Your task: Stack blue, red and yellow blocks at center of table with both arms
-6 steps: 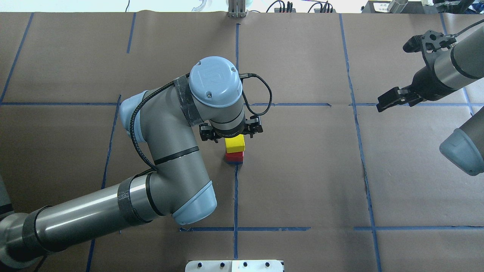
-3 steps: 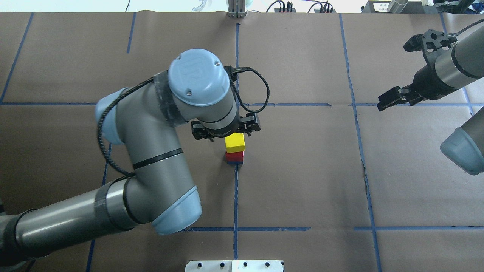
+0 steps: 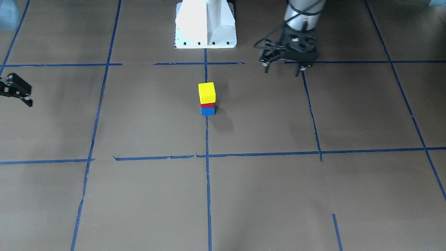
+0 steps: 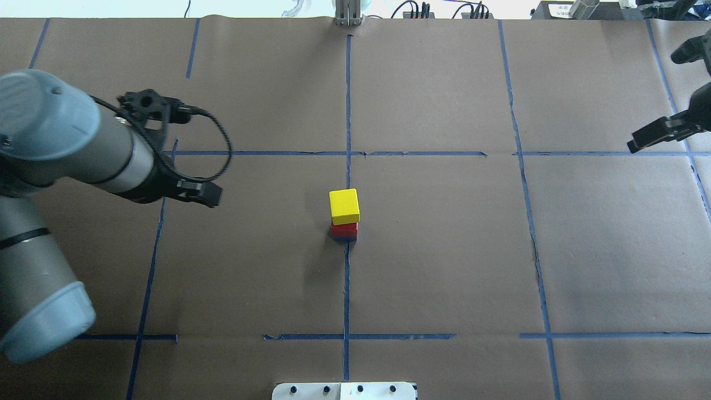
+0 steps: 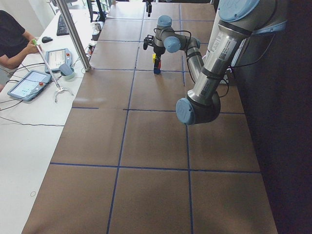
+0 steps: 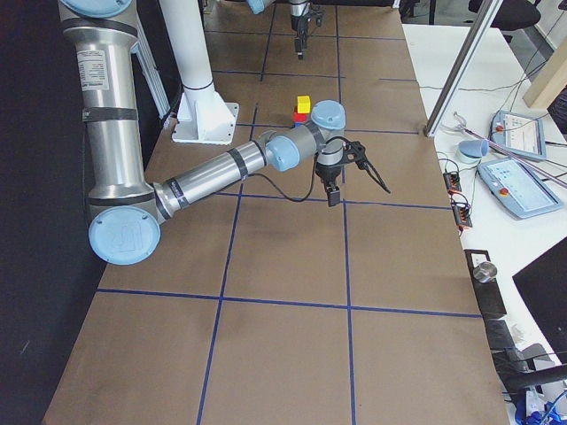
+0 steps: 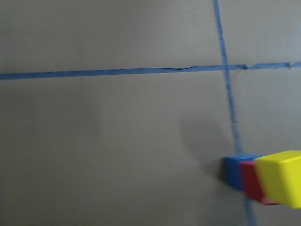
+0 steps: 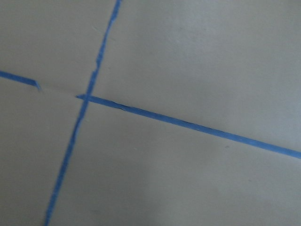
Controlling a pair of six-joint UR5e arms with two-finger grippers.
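A: How many blocks do you count?
B: Three, one of each colour: one yellow block (image 4: 344, 204), one red block (image 4: 344, 229) and one blue block (image 3: 208, 111).
A: And arms?
B: Two, the left arm (image 4: 66, 144) and the right arm (image 6: 221, 168). Each has one end effector, so that's the left end effector (image 3: 283, 68) and the right end effector (image 6: 357, 186).
A: Anything else?
B: One worktop (image 4: 444, 250), one white pedestal base (image 3: 205, 24), one person (image 5: 12, 41) and two touchscreen pendants (image 5: 27, 84).

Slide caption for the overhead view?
Yellow block on red block on blue block, table center; left tool and right tool clear at the sides.
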